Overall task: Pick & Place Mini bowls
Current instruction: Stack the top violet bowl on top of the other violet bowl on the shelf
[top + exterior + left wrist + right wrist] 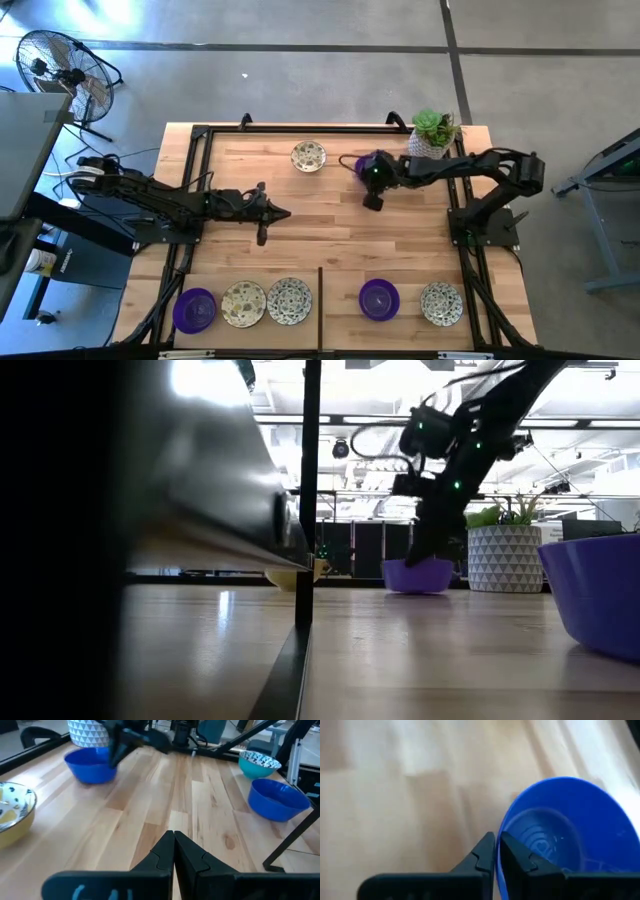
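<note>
A light wooden desk [330, 225] with a black frame stands on a grey concrete floor [300, 80] crossed by dark seams. A black floor fan [60, 70] sits off the desk's far left corner, with cables near it. A potted green plant [433, 132] in a white patterned pot stands at the far right corner. Seen level across the desk, the room behind has bright ceiling lights [400, 380] and dark-framed partitions.

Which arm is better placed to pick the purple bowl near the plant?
Right. The right gripper is beside the purple bowl; the left gripper waits mid-table, clearly farther away.
</note>
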You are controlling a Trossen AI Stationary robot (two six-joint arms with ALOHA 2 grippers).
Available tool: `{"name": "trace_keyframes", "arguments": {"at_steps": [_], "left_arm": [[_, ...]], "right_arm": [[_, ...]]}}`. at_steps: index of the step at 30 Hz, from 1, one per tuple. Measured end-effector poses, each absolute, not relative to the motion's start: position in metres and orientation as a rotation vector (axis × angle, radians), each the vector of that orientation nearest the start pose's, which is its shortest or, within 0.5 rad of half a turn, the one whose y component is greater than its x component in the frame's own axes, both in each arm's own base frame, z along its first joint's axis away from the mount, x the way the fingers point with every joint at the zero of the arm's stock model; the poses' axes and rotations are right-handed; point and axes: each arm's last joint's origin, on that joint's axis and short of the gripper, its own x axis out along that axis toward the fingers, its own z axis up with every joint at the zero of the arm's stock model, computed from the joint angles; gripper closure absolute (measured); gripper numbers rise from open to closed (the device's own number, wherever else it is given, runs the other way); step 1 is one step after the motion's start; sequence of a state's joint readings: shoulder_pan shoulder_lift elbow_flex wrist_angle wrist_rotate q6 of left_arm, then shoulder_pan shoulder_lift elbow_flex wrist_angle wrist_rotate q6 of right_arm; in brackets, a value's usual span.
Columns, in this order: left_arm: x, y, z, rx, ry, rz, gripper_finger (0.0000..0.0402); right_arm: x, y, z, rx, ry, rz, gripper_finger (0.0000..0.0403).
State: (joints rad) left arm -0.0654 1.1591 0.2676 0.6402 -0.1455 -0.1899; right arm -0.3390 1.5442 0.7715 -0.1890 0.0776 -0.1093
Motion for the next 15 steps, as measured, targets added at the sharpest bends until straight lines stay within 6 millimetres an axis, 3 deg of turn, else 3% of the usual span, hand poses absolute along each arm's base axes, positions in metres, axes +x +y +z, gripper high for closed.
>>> {"name": "trace_keyframes", "arguments": {"at_steps": [9,12,15], "left_arm": [[0.206,-0.009,0.173,-0.162,0.222,0.11,0.0401],[0.206,-0.009,0.171,-0.161,0.235,0.111,0.0401],[0.206,-0.009,0.172,-0.162,0.233,0.104,0.0401]], "right_arm": [[0.303,-0.047,0.183,-0.052,0.867,-0.128,0.0392],[0.308,-0.039,0.197,-0.085,0.866,-0.207,0.039],[0.304,-0.044,0.209,-0.076,0.932,-0.354,0.0376]]}}
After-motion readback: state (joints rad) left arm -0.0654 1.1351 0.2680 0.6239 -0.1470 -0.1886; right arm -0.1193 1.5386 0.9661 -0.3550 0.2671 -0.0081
